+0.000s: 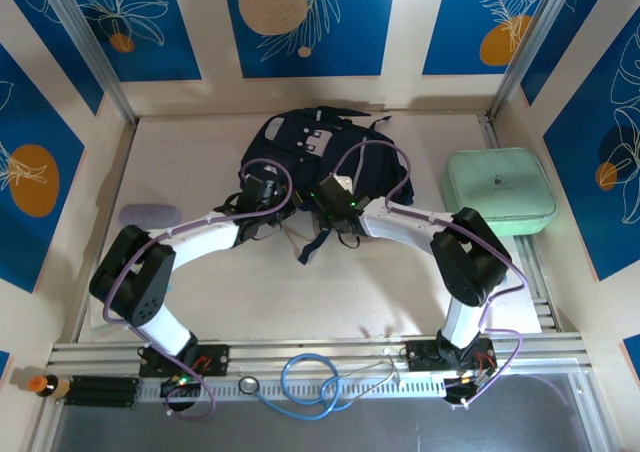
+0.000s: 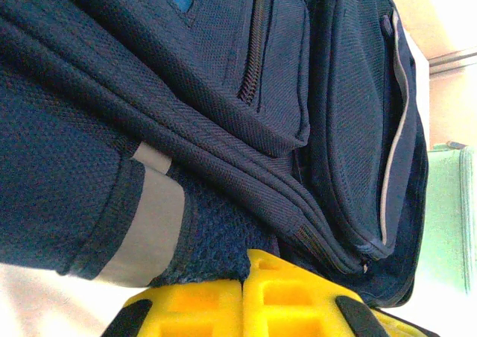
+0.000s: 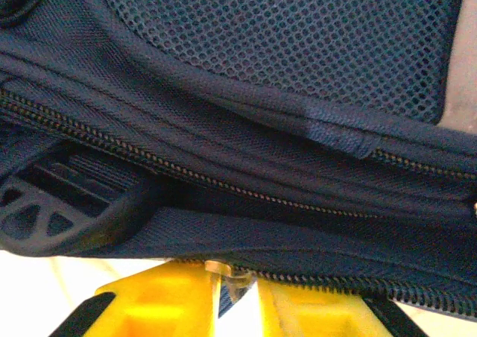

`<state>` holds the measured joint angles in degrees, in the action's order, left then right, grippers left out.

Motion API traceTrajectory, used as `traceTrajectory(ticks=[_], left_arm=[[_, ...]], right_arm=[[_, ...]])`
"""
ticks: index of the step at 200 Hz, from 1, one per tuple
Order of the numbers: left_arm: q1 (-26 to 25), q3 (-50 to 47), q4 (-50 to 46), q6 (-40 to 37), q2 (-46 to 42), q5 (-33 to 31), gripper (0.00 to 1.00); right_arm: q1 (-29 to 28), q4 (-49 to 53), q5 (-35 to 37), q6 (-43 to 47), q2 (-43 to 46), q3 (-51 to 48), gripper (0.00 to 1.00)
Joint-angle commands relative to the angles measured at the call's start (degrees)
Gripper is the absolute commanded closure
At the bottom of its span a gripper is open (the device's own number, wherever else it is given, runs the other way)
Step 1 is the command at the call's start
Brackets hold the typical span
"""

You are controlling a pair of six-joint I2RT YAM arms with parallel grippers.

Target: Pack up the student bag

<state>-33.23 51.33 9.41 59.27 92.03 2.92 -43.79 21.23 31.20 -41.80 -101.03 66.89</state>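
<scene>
Packing is looking barely begun: the left tool point(image 2: 244, 277) is pinching the student bag point(image 1: 320, 147) by its mesh edge, the right tool point(image 3: 235, 285) is narrowly open around a zip pull point(image 3: 223, 271), and the mint-green case point(image 1: 498, 190) is lying outside, right.

Left tool point(image 2: 244, 268) reaches forward, pinched closed — right tool point(image 3: 237, 271) near it, fingers narrowly parted.

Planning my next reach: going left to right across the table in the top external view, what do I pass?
Left to right: flat pale lavender item → student bag → mint-green case.
</scene>
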Motion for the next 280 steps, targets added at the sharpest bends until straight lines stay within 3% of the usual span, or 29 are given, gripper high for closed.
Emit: traceTrajectory(ticks=[1,49,81,202,236,266,280], left_arm=[[-0.34,2.55,2.47,-2.23,-1.57,0.0,1.0],[-0.34,3.1,2.5,-2.9,-1.46,1.58,1.0],[-0.27,3.89,1.6,-3.53,-0.51,2.09,1.0],[4.81,0.97,1.49,-3.64,1.4,1.39,1.0],[6.38,0.85,1.2,-4.69,1.35,2.34,1.0],[9.52,3.69,-2.38,-8.19,3.22,6.13,1.0],[11.69,4.33,-3.61,-9.26,4.08,7.19,1.0]], right_arm=[[0.99,2.34,2.01,2.39,-0.74,2.01,0.76],[1.1,2.23,2.7,3.74,-3.86,5.54,0.77],[0.99,2.06,3.58,3.59,-2.76,3.81,0.87],[8.06,3.37,6.61,3.13,10.18,-14.94,0.87],[8.96,1.09,3.68,7.11,11.56,-15.17,0.89],[8.22,-2.03,-3.64,13.39,10.51,-13.01,1.0],[7.23,-3.13,-8.5,15.3,9.41,-11.47,1.0]])
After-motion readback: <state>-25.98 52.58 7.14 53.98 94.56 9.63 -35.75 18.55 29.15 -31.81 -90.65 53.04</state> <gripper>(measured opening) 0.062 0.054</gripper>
